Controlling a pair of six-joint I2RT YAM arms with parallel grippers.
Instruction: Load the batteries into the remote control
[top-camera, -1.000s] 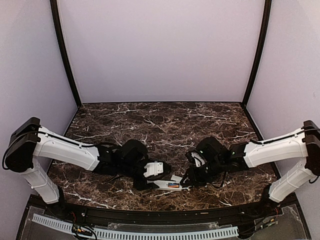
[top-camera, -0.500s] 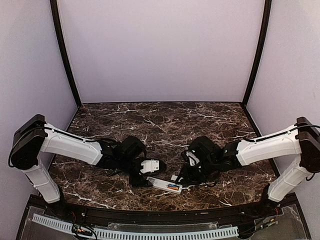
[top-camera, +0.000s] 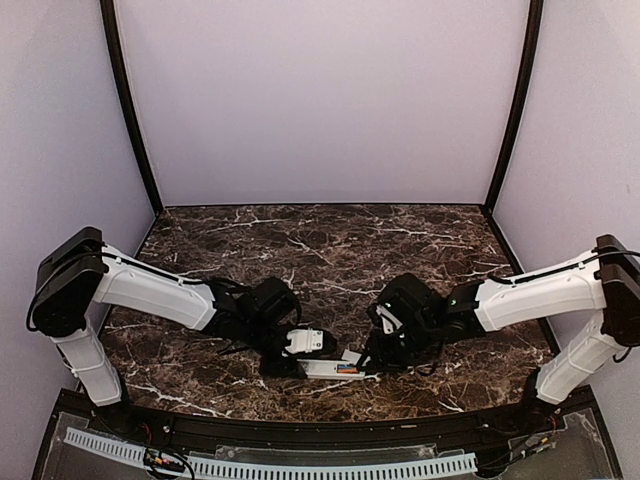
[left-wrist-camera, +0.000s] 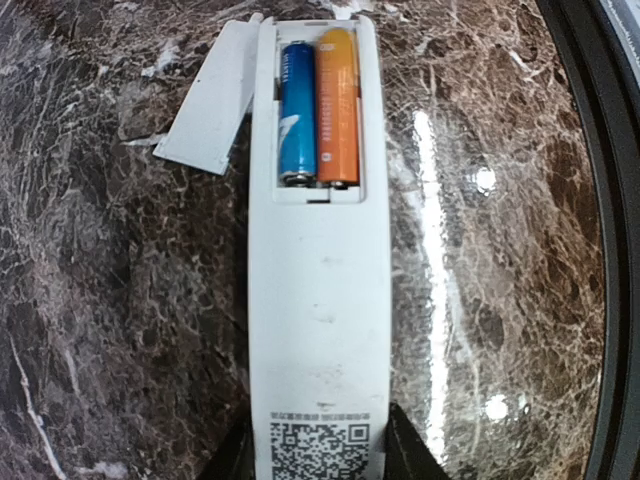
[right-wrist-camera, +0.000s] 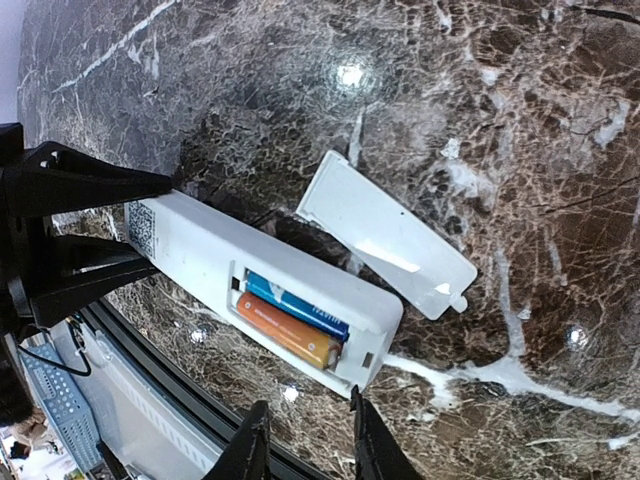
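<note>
Batteries (left-wrist-camera: 318, 105) both sitting in remote (left-wrist-camera: 318, 330) recess, lower centre of overhead view; left gripper (left-wrist-camera: 318, 455) clamping remote end, right gripper (right-wrist-camera: 305, 440) hanging part-open, empty. Loading seemingly done; next calling for refitting cover (right-wrist-camera: 385, 232).

Battery cover (right-wrist-camera: 385, 235) beside remote control (left-wrist-camera: 318, 300), left end effector (left-wrist-camera: 318, 455) clamping its end, open tabletop (top-camera: 330, 240) behind
</note>
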